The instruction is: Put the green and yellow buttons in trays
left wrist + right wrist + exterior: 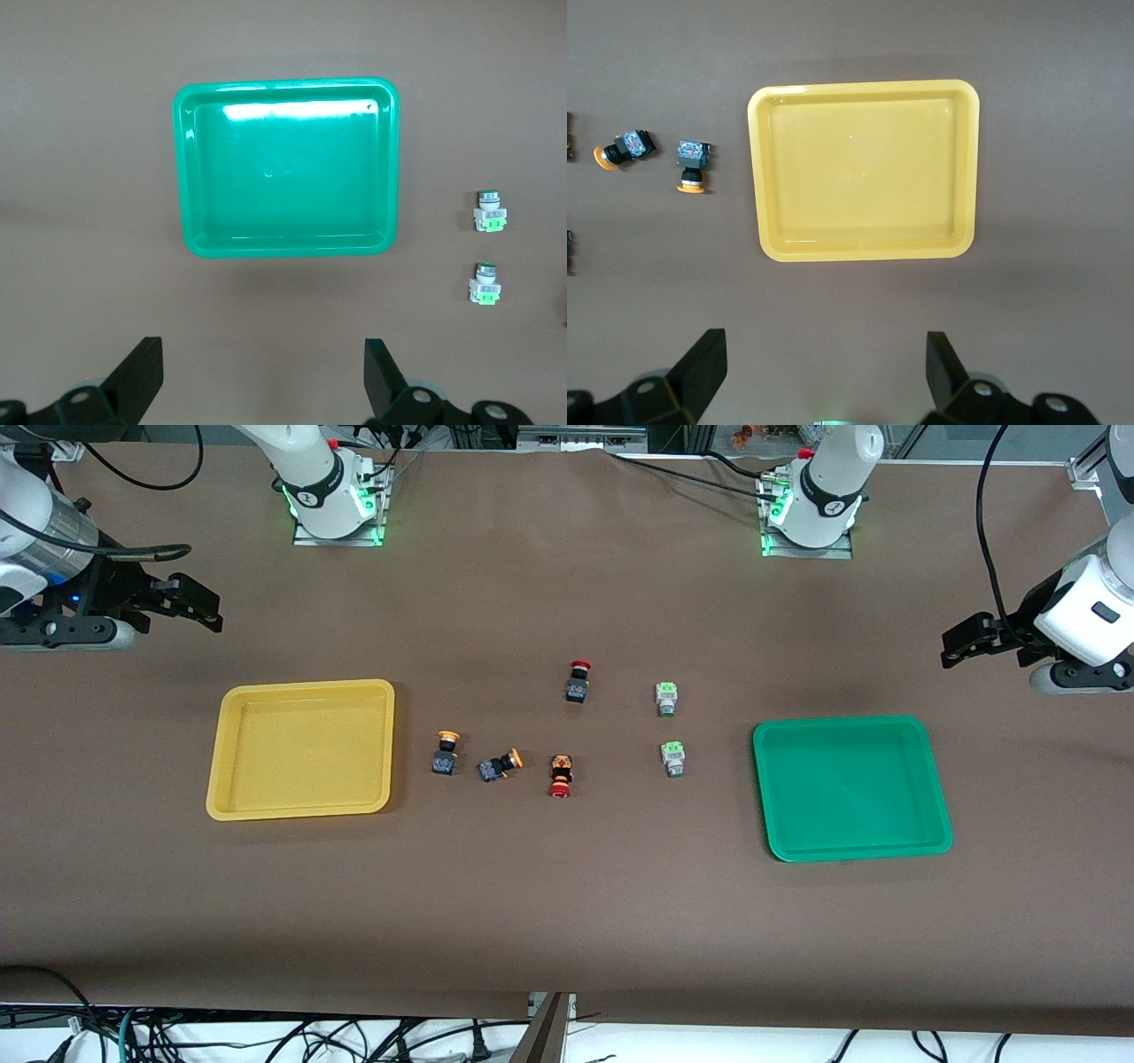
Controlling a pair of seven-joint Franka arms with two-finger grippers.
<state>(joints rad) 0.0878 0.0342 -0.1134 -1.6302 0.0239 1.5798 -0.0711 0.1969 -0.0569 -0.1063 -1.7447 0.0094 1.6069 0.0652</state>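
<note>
Left hand (261,376) and right hand (824,372) wait wide open, empty, high over tabletop ends. Trays empty. Right should move over to nearest yellow button, pinching its body.

High front camera facing both robots, wrist cameras looking straight down, sharing green tray (285,248), yellow tray (864,251)

Brown table (567,903) carries yellow tray (301,691), green tray (850,726), six buttons (672,758).
</note>
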